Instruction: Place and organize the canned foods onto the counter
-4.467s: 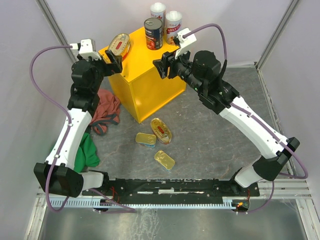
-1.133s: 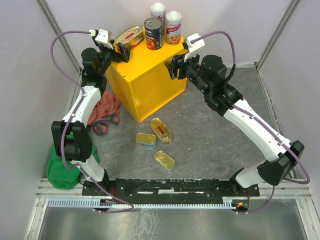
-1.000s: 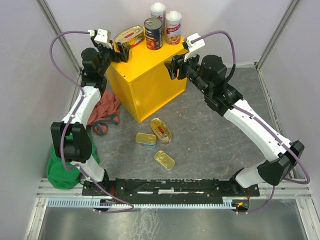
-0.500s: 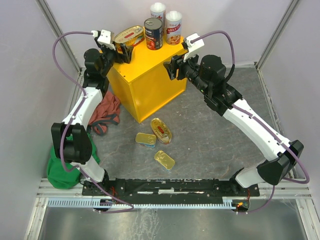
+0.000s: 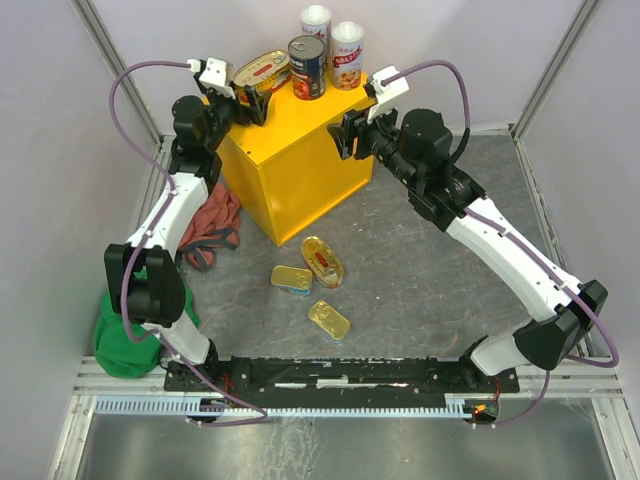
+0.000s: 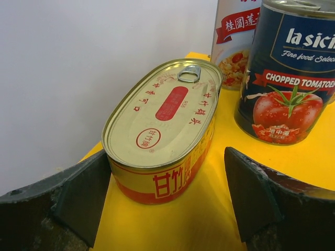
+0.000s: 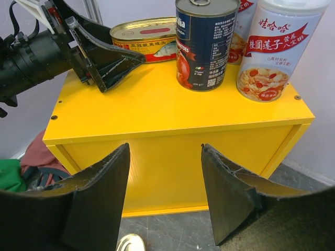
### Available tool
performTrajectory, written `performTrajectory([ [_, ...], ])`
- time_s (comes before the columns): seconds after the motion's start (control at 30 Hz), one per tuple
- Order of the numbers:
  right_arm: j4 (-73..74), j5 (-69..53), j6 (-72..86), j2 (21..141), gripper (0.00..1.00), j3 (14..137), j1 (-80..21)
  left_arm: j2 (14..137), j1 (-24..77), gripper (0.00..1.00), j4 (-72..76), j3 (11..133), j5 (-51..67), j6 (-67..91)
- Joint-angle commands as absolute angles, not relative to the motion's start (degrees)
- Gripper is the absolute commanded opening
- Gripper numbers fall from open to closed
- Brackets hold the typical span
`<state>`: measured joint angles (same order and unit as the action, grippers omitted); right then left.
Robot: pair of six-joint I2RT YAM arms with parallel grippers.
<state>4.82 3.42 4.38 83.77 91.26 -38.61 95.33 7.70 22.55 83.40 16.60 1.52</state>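
Your left arm has stretched out since four and a half seconds ago. Then it held the oval gold tin over the left corner of the counter. Now that tin sits flat on the counter's top, further back and just beside the dark can. Over the last second the tin has shifted only slightly toward that can.

Your left gripper has its jaws spread wider than the tin, which lies between them. The left finger is close against the tin's side, and you cannot tell whether it touches. The right finger stands clear, with bare yellow between. It grips nothing.

Your right gripper has drawn back a little from the counter toward the right edge of the desk. Its jaws are partly open and empty, facing the counter's side.

The counter stands toward the desk's far edge, left of the middle. On it, a white-topped cylinder stands just right of the dark can, with a second cylinder behind. Neither has moved.

On the desk, the second oval tin and a rectangular gold tin lie just beside each other near the middle. The other rectangular tin lies closer to the near edge. All three are where they were.

The red cloth lies by the counter toward the left edge. The green cloth, by the near-left corner, shows more now that the arm has swung off it.
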Motion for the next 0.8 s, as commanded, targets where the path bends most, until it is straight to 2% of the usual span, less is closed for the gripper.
performTrajectory([
  [0.0, 3.0, 3.0, 3.7, 83.7, 0.65, 94.4, -38.5, 96.4, 8.1, 0.92, 24.4, 87.2, 14.0, 2.4],
  [0.77, 3.9, 3.3, 2.4, 85.9, 0.65, 96.4, -38.4, 101.1, 8.0, 0.95, 27.1, 90.9, 14.3, 3.6],
])
